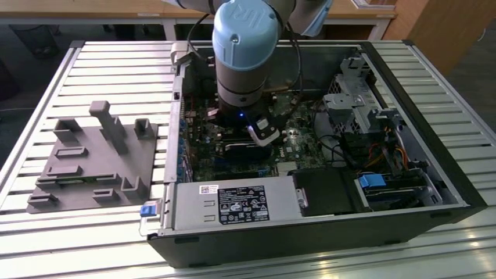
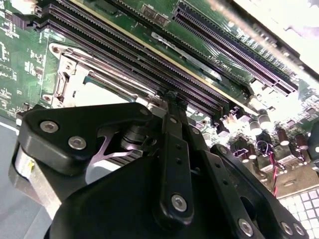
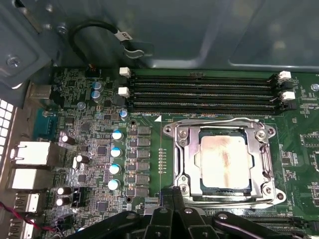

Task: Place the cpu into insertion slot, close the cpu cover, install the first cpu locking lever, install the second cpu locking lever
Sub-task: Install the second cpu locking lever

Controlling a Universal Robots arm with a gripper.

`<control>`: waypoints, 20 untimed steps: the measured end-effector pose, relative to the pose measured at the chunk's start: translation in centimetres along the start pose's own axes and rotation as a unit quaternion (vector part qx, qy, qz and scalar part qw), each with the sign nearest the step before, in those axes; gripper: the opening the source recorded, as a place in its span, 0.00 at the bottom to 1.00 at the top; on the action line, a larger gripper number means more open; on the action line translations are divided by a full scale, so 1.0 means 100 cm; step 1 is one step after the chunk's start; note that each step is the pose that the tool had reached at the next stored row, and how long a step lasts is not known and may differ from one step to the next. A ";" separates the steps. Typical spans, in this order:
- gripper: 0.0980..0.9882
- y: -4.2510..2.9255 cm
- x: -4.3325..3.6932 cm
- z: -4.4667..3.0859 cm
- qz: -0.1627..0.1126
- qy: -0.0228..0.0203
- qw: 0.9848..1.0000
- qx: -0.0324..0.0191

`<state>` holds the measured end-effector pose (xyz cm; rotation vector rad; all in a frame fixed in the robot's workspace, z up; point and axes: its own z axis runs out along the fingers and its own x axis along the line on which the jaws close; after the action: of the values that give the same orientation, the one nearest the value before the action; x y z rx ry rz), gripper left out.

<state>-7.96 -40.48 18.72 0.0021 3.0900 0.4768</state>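
At the socket's edge: the hand point(image 3: 172, 191) hangs with its fingertips pressed together, holding nothing.
The cpu point(image 3: 223, 160) sits in the insertion slot point(image 3: 219, 190) under the lowered cpu cover point(image 3: 181, 162), just beyond the fingertips.

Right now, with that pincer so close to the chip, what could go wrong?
The pincer sits at the edge of the cpu cover, so a slip might scrape the cpu or the green board. The memory slots lie just beside the socket and could be bumped.
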 end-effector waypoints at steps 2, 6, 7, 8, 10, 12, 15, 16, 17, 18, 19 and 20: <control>0.03 -0.0001 0.0000 -0.0007 0.000 0.000 1.000 0.000; 0.03 0.0011 0.0000 -0.0048 0.000 0.000 1.000 0.000; 0.03 0.0012 0.0000 -0.0049 0.000 0.000 1.000 0.000; 0.03 0.0013 0.0000 -0.0055 0.000 0.000 1.000 0.000; 0.03 0.0021 0.0001 -0.0080 0.000 0.000 1.000 0.000; 0.03 0.0033 0.0002 -0.0118 0.000 0.000 1.000 0.000; 0.03 0.0053 0.0002 -0.0180 0.000 0.000 1.000 -0.001; 0.03 0.0058 0.0002 -0.0197 0.000 0.000 1.000 -0.001; 0.03 0.0062 0.0002 -0.0208 0.000 0.000 1.000 -0.001; 0.03 0.0064 0.0002 -0.0215 0.000 0.000 1.000 -0.001; 0.03 0.0066 0.0001 -0.0221 0.000 0.000 1.000 -0.001; 0.03 0.0068 0.0001 -0.0228 0.000 0.000 1.000 -0.001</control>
<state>-8.01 -40.52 21.10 0.0020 3.0891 0.4813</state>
